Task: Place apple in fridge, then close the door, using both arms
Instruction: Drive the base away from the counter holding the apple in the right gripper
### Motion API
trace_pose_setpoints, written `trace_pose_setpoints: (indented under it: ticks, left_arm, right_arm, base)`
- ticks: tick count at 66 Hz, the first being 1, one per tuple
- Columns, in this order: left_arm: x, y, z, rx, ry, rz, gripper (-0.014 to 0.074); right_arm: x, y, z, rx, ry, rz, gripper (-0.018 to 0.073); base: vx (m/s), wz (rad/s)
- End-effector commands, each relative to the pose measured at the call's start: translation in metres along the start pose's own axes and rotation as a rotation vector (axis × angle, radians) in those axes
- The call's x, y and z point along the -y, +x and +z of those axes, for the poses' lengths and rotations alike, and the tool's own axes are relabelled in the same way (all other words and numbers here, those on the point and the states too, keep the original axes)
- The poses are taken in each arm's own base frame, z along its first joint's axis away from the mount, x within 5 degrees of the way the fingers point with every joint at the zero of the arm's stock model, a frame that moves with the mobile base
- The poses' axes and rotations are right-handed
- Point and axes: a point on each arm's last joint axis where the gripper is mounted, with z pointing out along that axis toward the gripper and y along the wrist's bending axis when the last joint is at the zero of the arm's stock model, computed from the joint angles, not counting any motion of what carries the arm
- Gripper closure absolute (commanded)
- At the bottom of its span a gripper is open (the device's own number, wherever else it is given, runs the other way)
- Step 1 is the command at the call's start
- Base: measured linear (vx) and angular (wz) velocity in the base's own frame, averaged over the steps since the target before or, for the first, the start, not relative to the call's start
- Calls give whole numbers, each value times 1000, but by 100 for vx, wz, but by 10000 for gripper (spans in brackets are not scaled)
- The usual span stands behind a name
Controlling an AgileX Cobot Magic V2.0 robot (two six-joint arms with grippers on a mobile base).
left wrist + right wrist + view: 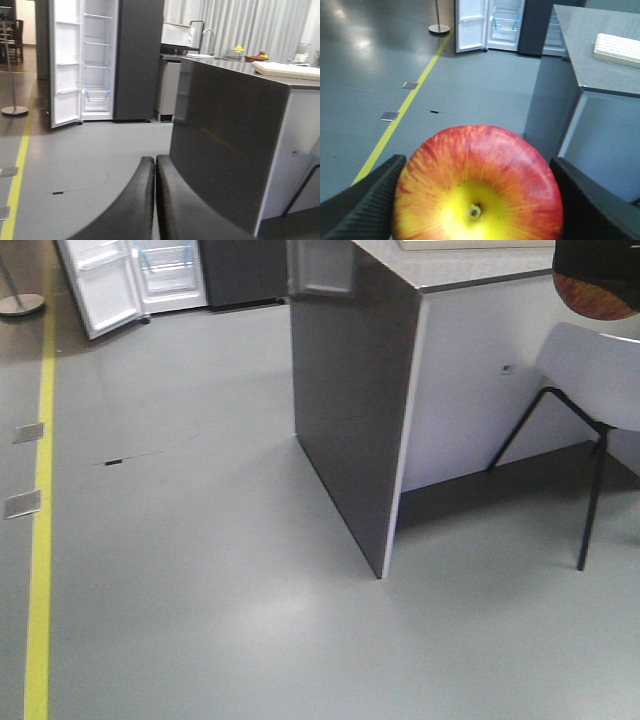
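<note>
The apple [477,185], red with a yellow centre, fills the bottom of the right wrist view. My right gripper [477,161] is shut on it, one dark finger on each side. The front view shows the apple [600,298] at the top right corner under the black gripper [595,255]. The fridge [97,65] stands far off across the floor, its white shelves showing. The door [65,70] is swung open to the left. My left gripper [155,165] is shut on nothing, fingers pressed together and pointing towards the fridge.
A dark-sided, grey-topped counter [350,410] stands between me and the right side. A white chair [595,380] sits beside it. A yellow floor line [40,500] runs along the left. A post base [14,110] stands left of the fridge.
</note>
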Motion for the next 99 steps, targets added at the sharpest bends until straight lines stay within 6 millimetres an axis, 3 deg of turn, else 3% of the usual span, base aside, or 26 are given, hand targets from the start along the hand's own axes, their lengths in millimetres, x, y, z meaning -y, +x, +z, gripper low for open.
trace_pose_setpoints:
  ticks: [1,99]
  left_arm:
    - [2,-14,-2,106,13,-16,603]
    - [2,-14,-2,106,13,-16,603]
  right_arm:
    - [-3,-16,-13,108,28,-5,450]
    - [-3,-16,-13,108,29,-6,451]
  base:
    - [4,31]
    - [8,31]
